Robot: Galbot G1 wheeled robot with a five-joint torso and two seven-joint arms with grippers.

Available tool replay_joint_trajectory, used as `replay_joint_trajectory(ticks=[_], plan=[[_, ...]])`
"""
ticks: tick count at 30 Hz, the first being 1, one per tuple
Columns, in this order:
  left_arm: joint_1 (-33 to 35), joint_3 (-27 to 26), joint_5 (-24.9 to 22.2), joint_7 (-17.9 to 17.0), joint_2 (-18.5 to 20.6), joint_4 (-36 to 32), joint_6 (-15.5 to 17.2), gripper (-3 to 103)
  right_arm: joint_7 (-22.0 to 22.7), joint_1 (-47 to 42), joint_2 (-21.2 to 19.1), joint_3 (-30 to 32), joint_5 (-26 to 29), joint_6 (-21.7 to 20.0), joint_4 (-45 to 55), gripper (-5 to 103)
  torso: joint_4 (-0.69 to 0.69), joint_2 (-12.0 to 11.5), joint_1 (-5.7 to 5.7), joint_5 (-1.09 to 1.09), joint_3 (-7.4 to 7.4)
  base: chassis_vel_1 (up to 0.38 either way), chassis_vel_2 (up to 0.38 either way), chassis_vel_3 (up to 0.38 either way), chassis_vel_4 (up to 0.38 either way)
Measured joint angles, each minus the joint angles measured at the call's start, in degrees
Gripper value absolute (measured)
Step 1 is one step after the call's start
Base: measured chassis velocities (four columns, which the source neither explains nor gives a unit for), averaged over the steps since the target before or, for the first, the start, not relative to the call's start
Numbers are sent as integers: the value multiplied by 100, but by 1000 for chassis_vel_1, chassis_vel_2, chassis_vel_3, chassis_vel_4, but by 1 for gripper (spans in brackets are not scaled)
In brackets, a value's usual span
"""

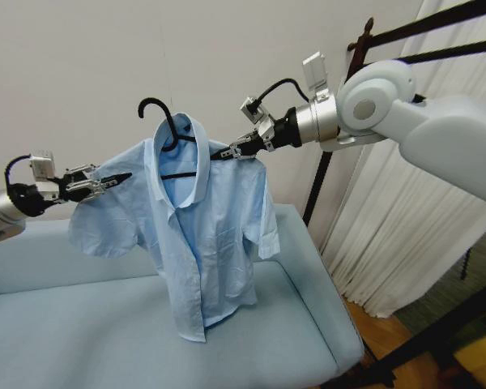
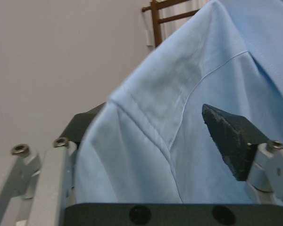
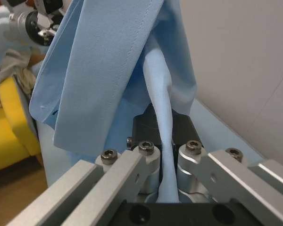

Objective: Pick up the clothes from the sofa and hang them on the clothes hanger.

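Observation:
A light blue short-sleeved shirt (image 1: 198, 235) hangs in the air on a black hanger (image 1: 158, 109), above the sofa (image 1: 105, 324). My right gripper (image 1: 231, 152) is shut on the shirt's shoulder at the hanger's end; in the right wrist view the shirt (image 3: 108, 70) is pinched between the jaws of that gripper (image 3: 162, 123). My left gripper (image 1: 117, 180) reaches the opposite shoulder by the sleeve. In the left wrist view it (image 2: 155, 109) stands open, the shirt (image 2: 188, 94) draped over one finger, the other dark fingertip (image 2: 228, 139) bare.
A dark wooden clothes rack (image 1: 364, 40) stands behind my right arm, against white curtains (image 1: 389, 227). The pale blue sofa fills the lower head view, with wooden floor (image 1: 389, 340) to its right. A yellow object (image 3: 9, 122) lies low in the right wrist view.

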Motion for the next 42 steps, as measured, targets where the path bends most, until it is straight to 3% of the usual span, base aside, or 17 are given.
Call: replay_joint_trajectory(ticks=[1,3,6,9,11,12,14,19,24,25,27,30,33,34,38,39,42], plan=[[0,0,0,0,0,0,0,70,0,0,0,0,0,0,0,2,0,0,0,0,0,0,0,0,0],[-37,-2,-58,-341,-43,-114,28,81,342,-148,-21,216,221,14,67,2,0,0,0,0,0,0,0,0,0],[-68,-2,-94,-660,-88,-214,38,86,643,-242,-51,365,382,24,142,2,-1,0,0,0,0,0,0,0,0],[-106,4,-129,-1325,-157,-359,40,98,1439,-395,-89,672,736,-39,293,2,-1,0,0,1,0,0,0,0,0],[-116,4,-148,-1692,-203,-466,39,100,2073,-516,-91,943,1101,-142,398,2,-1,0,0,0,0,0,0,0,0],[-116,4,-148,-1692,-203,-466,39,100,2073,-516,-91,943,1101,-142,398,2,-1,0,0,0,0,0,0,0,0],[-116,-6,-181,-1968,-237,-525,33,100,2567,-648,-93,1171,1370,-181,474,2,-1,0,0,0,0,0,0,0,0],[-96,-91,-196,-2214,-284,-544,9,100,2750,-848,-165,1413,1468,-277,515,2,0,0,0,1,0,0,0,0,0],[15,-328,-133,-2976,-386,-883,94,100,3487,-1196,-189,1991,1698,-336,681,2,-1,0,0,0,0,0,0,0,0],[15,-328,-133,-2976,-386,-883,94,100,3487,-1196,-189,1991,1698,-336,681,2,-1,0,0,0,0,0,0,0,0],[84,-518,-224,-3454,-455,-1165,335,100,3694,-1416,-230,2299,1708,-338,800,2,0,0,0,0,0,0,0,0,0],[130,-686,-291,-3898,-515,-1422,580,100,3837,-1664,-290,2636,1560,-339,924,2,-1,0,0,1,0,0,0,0,0],[204,-890,-346,-4621,-609,-1774,944,100,4436,-1936,-371,2959,1317,-320,1082,2,-1,0,0,2,0,0,0,0,0],[204,-890,-346,-4621,-609,-1774,944,100,4436,-1936,-371,2959,1317,-320,1082,2,-1,0,0,2,0,0,0,0,0],[304,-1063,-306,-4935,-813,-2070,1173,100,5394,-2095,-468,3099,1175,-221,1136,2,1,0,0,1,0,0,0,0,0],[304,-1063,-306,-4935,-813,-2070,1173,100,5394,-2095,-468,3099,1175,-221,1136,2,1,0,0,1,0,0,0,0,0],[331,-1023,-221,-4928,-920,-2202,1189,100,6225,-2094,-500,3131,1154,-123,1013,2,-2,0,0,1,0,0,0,0,0]])
